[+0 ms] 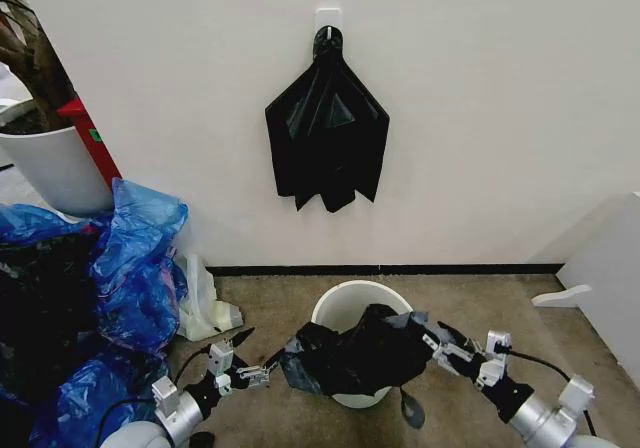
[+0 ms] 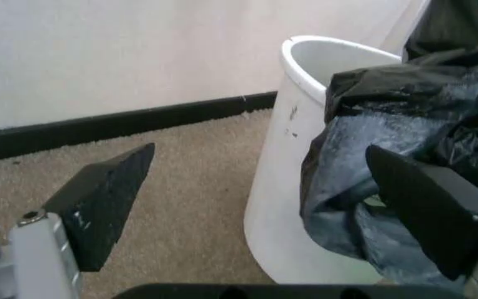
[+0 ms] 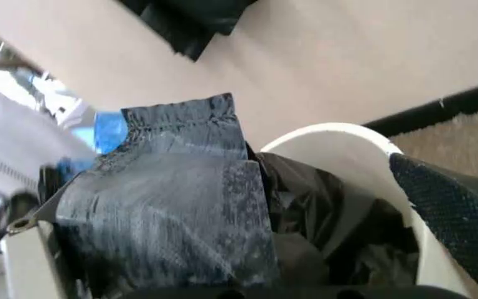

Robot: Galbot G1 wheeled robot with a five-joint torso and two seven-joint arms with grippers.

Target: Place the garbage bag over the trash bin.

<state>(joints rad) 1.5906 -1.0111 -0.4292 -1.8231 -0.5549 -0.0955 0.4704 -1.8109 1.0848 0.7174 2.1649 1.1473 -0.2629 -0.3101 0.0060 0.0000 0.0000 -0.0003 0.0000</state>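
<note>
Both arms reach in low from the near edge of the head view, bent toward the middle. Between them, on the beige carpet floor [image 1: 470,308], stands the small round white plastic trash bin [image 1: 345,303], close to the white wall [image 1: 480,118] and its black skirting. The thin glossy black garbage bag [image 1: 360,353] lies crumpled over the bin's near rim, covering that side and sagging down the front, while the far rim is bare. A heap of blue translucent plastic bags [image 1: 135,268] crowds the floor at the robot's left, with a white planter pot [image 1: 50,168] behind it. Another black bag [image 1: 327,138] hangs from a wall hook above the bin.

The left gripper [image 1: 255,353] sits at the bag's left edge, jaws wide, one finger [image 2: 426,212] against the plastic. The right gripper [image 1: 440,340] is at the bag's right edge, jaws wide too, a sheet of bag draped over one finger.
</note>
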